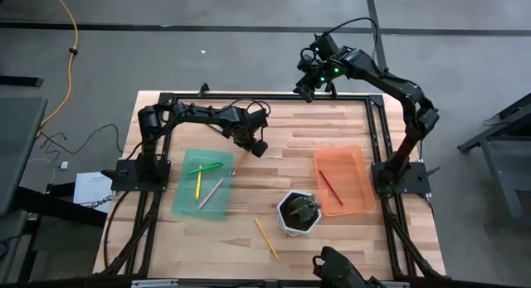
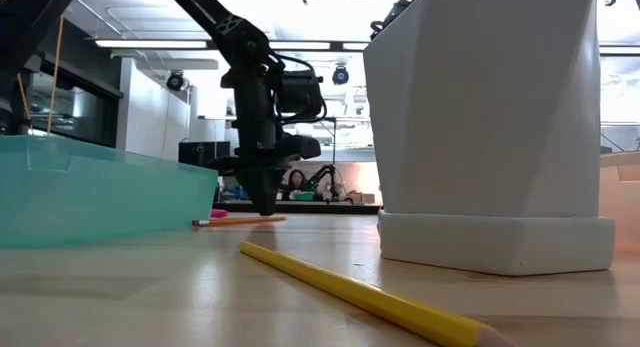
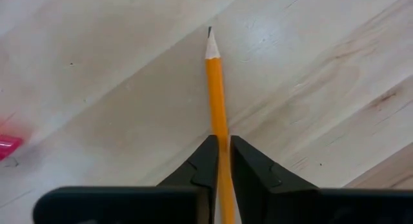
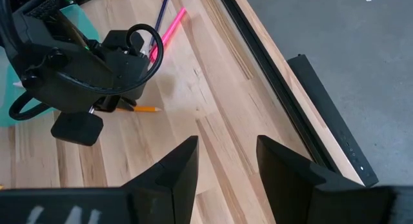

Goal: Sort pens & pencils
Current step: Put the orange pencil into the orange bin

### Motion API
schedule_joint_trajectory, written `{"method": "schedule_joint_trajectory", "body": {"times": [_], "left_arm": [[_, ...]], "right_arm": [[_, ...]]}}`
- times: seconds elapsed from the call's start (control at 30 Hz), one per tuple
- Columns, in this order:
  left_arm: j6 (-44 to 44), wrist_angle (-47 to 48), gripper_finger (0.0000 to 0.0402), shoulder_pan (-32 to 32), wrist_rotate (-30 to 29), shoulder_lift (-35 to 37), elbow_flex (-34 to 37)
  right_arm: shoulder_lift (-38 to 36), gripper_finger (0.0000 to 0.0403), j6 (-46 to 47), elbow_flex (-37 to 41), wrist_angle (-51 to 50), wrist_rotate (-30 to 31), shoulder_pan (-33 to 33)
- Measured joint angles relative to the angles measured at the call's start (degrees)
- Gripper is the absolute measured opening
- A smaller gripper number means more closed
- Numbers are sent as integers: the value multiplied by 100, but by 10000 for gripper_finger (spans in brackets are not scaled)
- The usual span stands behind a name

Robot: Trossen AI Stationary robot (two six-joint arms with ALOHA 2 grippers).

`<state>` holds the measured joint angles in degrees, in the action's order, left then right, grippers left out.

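An orange pencil (image 3: pixel 217 88) lies flat on the wood just off the green tray's (image 1: pixel 178 207) far right corner. My left gripper (image 3: pixel 223 150) points down at the pencil and is shut on it. A pink pen (image 4: pixel 169 27) lies on the table a little beyond it. A green pen (image 1: pixel 203 167), a yellow one (image 1: pixel 198 185) and a grey one (image 1: pixel 211 192) lie in the green tray. A red-brown pencil (image 1: pixel 331 187) lies in the orange tray (image 1: pixel 365 176). A yellow pencil (image 1: pixel 266 238) lies near the front edge. My right gripper (image 4: pixel 226 159) hangs open, high over the far edge. My left gripper pinches the orange pencil's shaft (image 3: pixel 220 130) between its two fingers, some way back from the sharpened tip. The fingers come from above, pointing down, and stand across the pencil. The pencil lies level with its length on the table (image 2: pixel 240 221).
A white faceted pot (image 1: pixel 299 213) stands between the two trays, near the front. A black frame rail (image 4: pixel 284 95) runs along the table's far and side edges. Bare wood lies between the trays.
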<state>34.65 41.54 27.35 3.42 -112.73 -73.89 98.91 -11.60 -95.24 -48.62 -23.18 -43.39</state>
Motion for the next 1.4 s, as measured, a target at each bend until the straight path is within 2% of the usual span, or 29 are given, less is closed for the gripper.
{"method": "schedule_joint_trajectory", "body": {"times": [0.23, 0.33, 0.8, 1.4], "left_arm": [[1, -13, 84, 0, -1, 0, 0], [5, 13, 92, 0, -1, 0, 0], [-19, 64, 46, 0, -72, 0, 0], [-73, 312, 44, -73, -37, -4, 33]], "right_arm": [[0, 149, 0, 0, 0, 0, 1], [0, 149, -2, 0, 1, 0, 1], [0, 149, -4, 0, 0, 0, 1], [0, 149, -4, 0, 2, 1, 1]]}}
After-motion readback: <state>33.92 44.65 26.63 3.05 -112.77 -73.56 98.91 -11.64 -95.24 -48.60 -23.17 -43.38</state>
